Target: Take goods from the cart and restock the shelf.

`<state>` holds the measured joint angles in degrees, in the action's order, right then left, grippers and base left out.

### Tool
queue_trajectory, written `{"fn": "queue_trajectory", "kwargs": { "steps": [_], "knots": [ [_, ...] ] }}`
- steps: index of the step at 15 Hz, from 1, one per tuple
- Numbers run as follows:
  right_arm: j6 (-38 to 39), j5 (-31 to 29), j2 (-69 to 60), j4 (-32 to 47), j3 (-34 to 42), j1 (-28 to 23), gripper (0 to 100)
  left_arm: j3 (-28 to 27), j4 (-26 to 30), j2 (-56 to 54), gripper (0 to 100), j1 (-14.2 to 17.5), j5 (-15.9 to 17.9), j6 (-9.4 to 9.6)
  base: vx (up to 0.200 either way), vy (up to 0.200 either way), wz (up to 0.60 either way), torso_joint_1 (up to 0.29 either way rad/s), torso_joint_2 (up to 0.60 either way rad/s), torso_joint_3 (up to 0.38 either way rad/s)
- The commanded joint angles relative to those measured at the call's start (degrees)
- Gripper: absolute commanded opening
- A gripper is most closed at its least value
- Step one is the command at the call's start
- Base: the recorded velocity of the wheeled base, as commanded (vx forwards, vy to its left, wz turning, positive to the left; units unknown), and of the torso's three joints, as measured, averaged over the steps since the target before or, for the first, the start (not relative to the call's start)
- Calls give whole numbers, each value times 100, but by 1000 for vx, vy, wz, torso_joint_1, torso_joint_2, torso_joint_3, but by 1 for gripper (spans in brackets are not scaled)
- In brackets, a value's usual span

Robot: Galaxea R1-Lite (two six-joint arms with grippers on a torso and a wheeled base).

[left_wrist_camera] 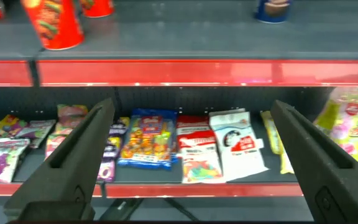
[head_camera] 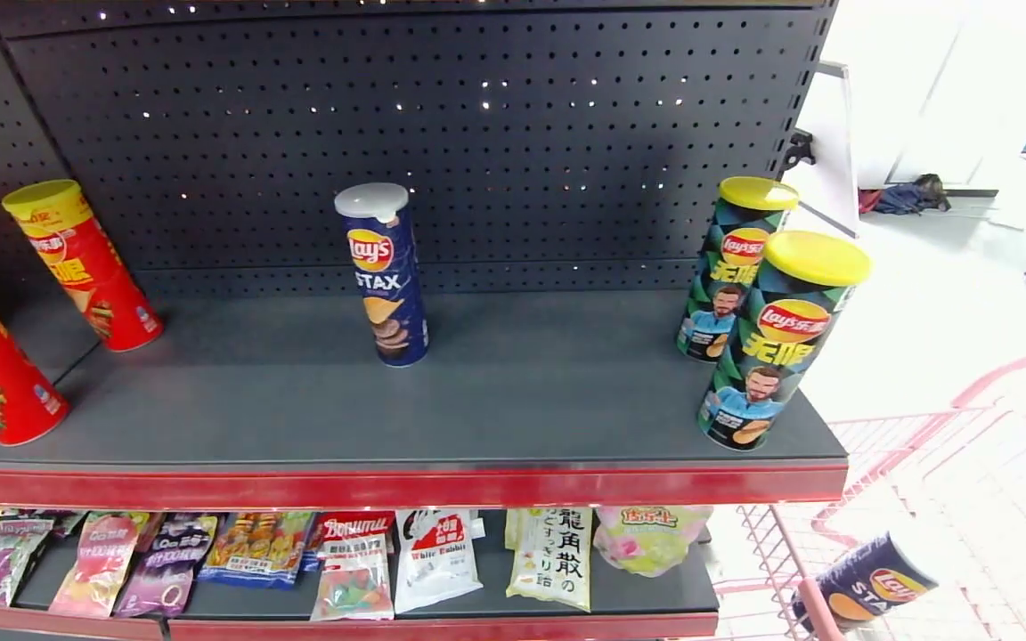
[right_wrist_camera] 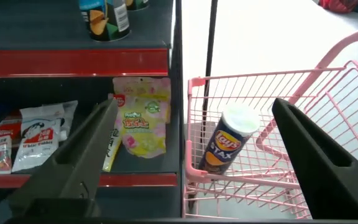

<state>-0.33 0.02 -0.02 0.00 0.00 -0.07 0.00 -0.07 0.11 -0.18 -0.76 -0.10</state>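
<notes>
- Blue chip can (right_wrist_camera: 229, 143): in the pink wire cart (right_wrist_camera: 328, 81), in the corner beside the shelf's end. White lid uppermost, base low in the basket. Its long axis is tilted off vertical, apparently leaning on the wire wall.
- Right gripper (right_wrist_camera: 194, 102): above the cart and apart from the can, fingers spread wide, holding nothing.
- Left gripper (left_wrist_camera: 192, 106): facing the lower shelf of snack bags (left_wrist_camera: 185, 146), fingers spread wide, empty.
- Upper shelf (head_camera: 513, 409): one matching blue can (head_camera: 384, 276) upright at centre, with bare deck on either side. Two green cans (head_camera: 776, 343) stand at the right end, the nearer close to the front lip.
- Likely hazards: a grasp across the leaning can may make it roll or slide down the wires. The fingers may catch the basket rim. A carried can swung past the shelf end could topple the green cans.
</notes>
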Motion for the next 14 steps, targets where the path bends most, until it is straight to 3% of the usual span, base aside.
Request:
{"fn": "queue_trajectory", "kwargs": {
  "steps": [1, 3, 6, 14],
  "knots": [
    [-2, 6, 2, 0, 0, -1, 100, 0, -1, -2, 100, 1, -4, 1, 0, -200, 0, 2, 2, 2],
    [-2, 6, 2, 0, 0, -1, 100, 0, -1, -2, 100, 1, -4, 1, 0, -200, 0, 5, 0, -5],
    [7, -2, 2, 0, 0, -1, 100, 0, -1, -2, 100, 1, -4, -8, 0, 0, 0, 0, 0, 0],
    [7, -2, 2, 0, 0, -1, 100, 0, 7, -2, 100, 1, -4, -17, 0, 0, -600, 0, 1, 2]
  ]
}}
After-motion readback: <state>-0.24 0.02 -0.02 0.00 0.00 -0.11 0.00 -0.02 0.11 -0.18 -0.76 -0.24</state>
